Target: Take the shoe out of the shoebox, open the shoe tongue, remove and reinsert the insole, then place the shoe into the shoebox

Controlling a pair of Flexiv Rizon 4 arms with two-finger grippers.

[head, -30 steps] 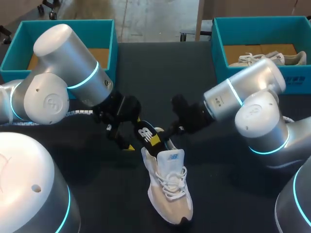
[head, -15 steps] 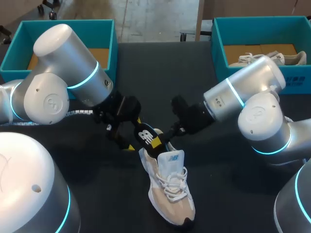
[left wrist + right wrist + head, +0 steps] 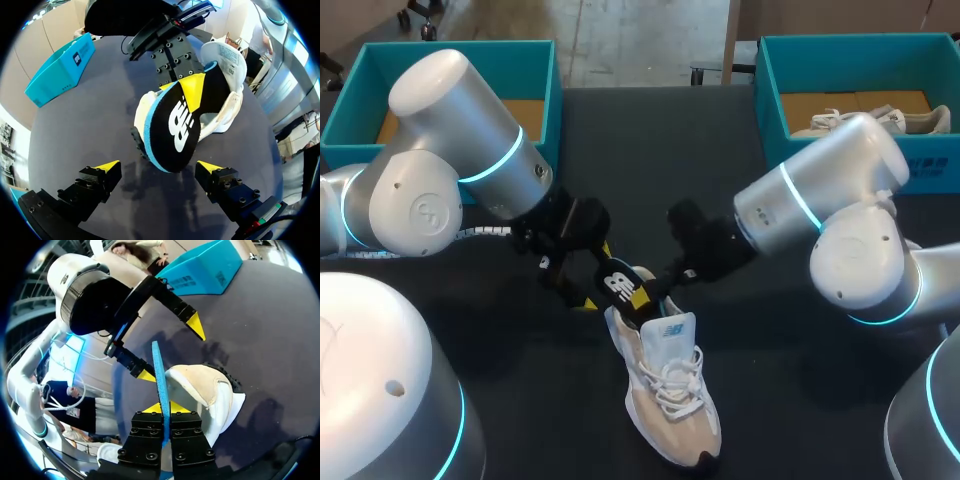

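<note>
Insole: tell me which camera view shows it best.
The left wrist view: the insole shows its broad black, white and blue face. The right wrist view shows it edge-on, a thin blue strip pinched in the right gripper. The head view shows only a small part at the heel of the shoe.

White-and-beige shoe [image 3: 665, 385] with white laces, sole down on the desk [image 3: 520, 400], toe toward the near edge, heel toward the arms. White tongue [image 3: 670, 330] with a blue mark, pulled up. Black insole [image 3: 620, 285] with white logo and blue edge, tilted up over the heel opening with one end at the collar, pinched edge-on in the right claw [image 3: 164, 407]. Two open teal boxes at the far corners: left shoebox [image 3: 542, 70] shows a brown floor, right shoebox [image 3: 770, 95] holds a second pale shoe [image 3: 880, 122].
</note>
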